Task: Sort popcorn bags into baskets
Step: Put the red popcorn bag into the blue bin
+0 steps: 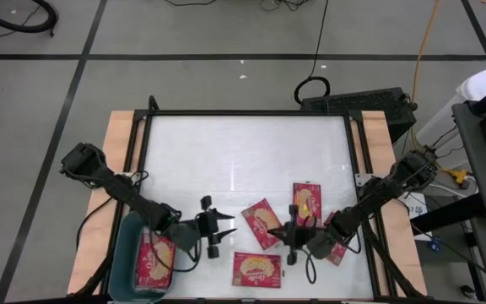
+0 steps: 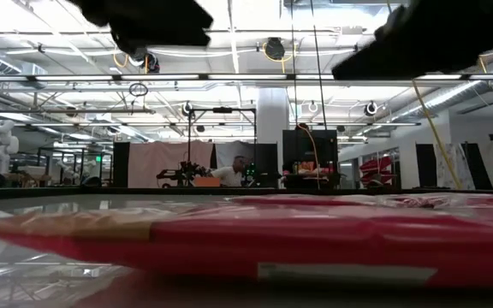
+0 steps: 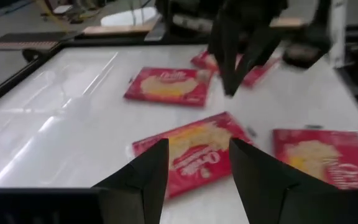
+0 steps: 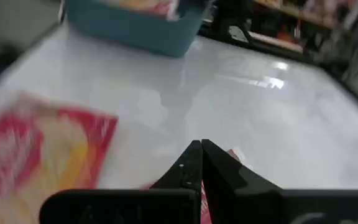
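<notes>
Four red popcorn bags lie flat on the white table: one [image 1: 261,224] between the grippers, one [image 1: 306,203] farther back, one [image 1: 256,268] by the near edge, and one [image 1: 337,245] partly under the right arm. More bags [image 1: 157,260] lie in the teal basket [image 1: 123,253] at the near left. My left gripper [image 1: 223,229] is open and well above the table, just right of the basket. In its wrist view the fingers [image 3: 197,155] frame the middle bag [image 3: 197,152] without touching it. My right gripper [image 1: 290,231] is shut [image 4: 201,149] and hangs over the table right of that bag.
A dark raised frame [image 1: 243,113] borders the white table, with wooden strips [image 1: 118,143] outside it. The far half of the table [image 1: 243,152] holds no objects. In the low view one red bag [image 2: 315,248] lies right before the camera. A person [image 2: 228,174] sits far off in the room.
</notes>
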### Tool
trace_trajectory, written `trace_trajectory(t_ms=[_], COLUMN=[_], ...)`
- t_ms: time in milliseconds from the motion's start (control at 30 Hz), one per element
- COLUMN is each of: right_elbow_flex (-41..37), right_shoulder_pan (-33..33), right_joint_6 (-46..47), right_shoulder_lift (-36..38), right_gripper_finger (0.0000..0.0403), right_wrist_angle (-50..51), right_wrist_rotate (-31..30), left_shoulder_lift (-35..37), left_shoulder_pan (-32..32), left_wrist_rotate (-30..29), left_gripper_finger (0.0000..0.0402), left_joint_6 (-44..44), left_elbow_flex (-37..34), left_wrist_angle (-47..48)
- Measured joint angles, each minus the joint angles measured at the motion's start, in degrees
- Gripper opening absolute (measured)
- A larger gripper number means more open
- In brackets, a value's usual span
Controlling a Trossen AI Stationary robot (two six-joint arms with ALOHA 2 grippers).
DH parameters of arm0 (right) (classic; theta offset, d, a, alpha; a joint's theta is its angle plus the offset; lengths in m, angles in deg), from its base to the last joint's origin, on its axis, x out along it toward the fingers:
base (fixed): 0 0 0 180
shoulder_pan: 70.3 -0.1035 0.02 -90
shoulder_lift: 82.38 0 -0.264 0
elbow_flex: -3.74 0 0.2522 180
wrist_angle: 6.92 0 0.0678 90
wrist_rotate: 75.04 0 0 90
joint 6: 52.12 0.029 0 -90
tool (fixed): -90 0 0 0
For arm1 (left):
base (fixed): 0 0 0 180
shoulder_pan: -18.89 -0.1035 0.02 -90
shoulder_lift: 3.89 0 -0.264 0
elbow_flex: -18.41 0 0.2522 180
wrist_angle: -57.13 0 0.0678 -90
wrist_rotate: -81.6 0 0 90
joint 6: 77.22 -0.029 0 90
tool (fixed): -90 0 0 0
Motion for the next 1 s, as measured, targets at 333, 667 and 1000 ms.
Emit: trace_trajectory(t_ms=[333, 667, 1000], right_elbow_flex=[0.10, 0.07, 0.17], right_shoulder_pan=[6.29, 11.11, 11.71], right_joint_6=[20.75, 32.16, 35.28], right_shoulder_lift=[4.52, 0.16, -4.26], right_gripper_finger=[0.0012, 0.0013, 0.0013], right_wrist_angle=[19.55, 26.92, 22.40], right_wrist_rotate=[10.26, 24.06, 26.12], left_shoulder_lift=[-9.88, -20.42, -25.70], left_shoulder_pan=[-4.66, -7.01, -7.02], left_wrist_rotate=[4.53, 8.96, 11.78], left_gripper_finger=[0.0173, 0.0172, 0.0172], left_joint_6=[1.92, -8.10, -32.41], left_elbow_flex=[3.96, 18.90, 23.20], left_wrist_angle=[0.32, 19.04, 24.54])
